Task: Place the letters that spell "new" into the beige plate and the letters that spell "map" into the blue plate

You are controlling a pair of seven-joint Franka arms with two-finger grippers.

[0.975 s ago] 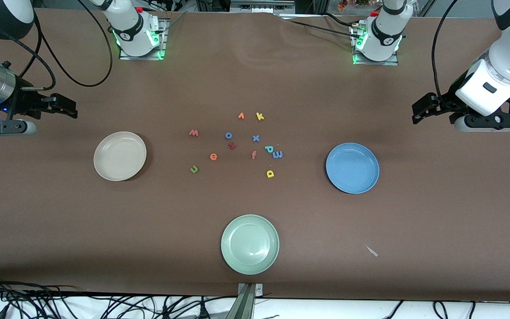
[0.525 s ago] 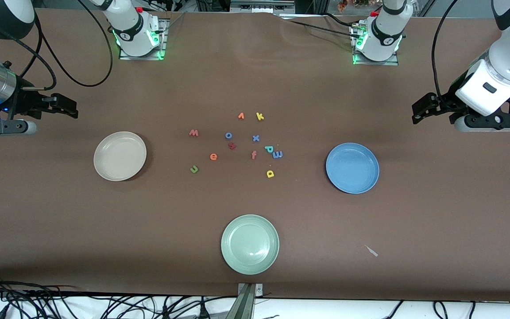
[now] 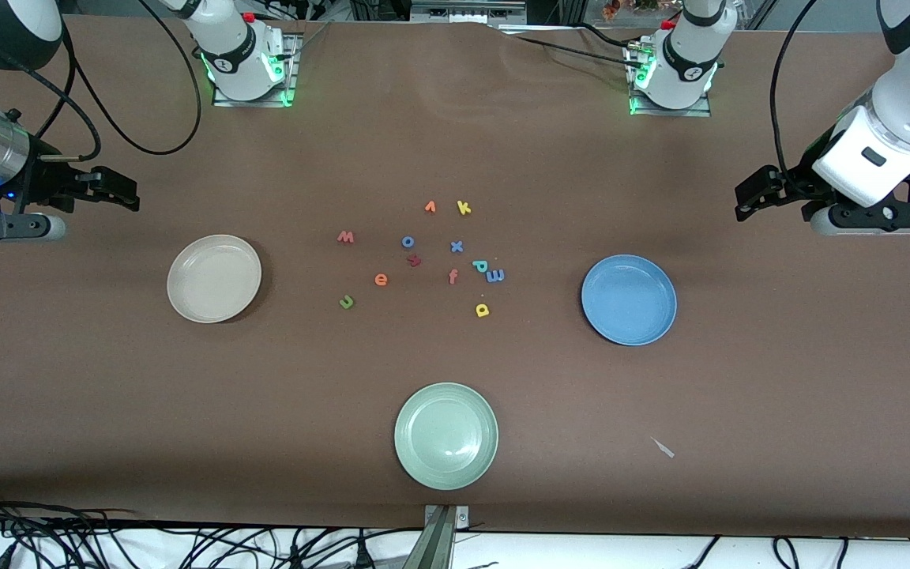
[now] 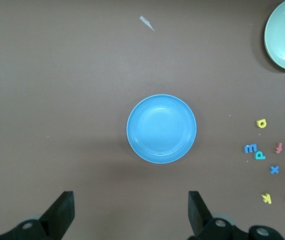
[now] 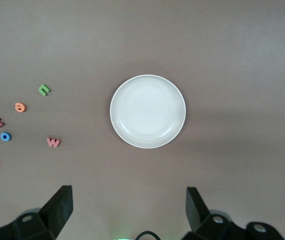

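The beige plate (image 3: 214, 278) (image 5: 148, 111) lies empty toward the right arm's end, and the blue plate (image 3: 629, 299) (image 4: 161, 128) lies empty toward the left arm's end. Between them lie the pinkish-red w (image 3: 346, 237) (image 5: 53, 142), the orange e (image 3: 381, 279) (image 5: 20, 107) and the green n (image 3: 347, 301) (image 5: 44, 89). Closer to the blue plate are the blue m (image 3: 495, 276) (image 4: 250, 148), the teal p (image 3: 480, 265) (image 4: 260, 155) and the yellow a (image 3: 483, 310) (image 4: 261, 123). My right gripper (image 3: 117, 193) (image 5: 127, 195) hangs open over bare table by the beige plate. My left gripper (image 3: 753, 194) (image 4: 131, 200) hangs open over bare table by the blue plate.
A pale green plate (image 3: 446, 435) sits near the table's front edge. Other letters lie in the cluster: yellow k (image 3: 464, 208), orange v (image 3: 430, 207), blue o (image 3: 407, 242), blue x (image 3: 456, 246), dark red letter (image 3: 414, 260), orange-red f (image 3: 453, 276). A scrap (image 3: 663, 448) lies near the front.
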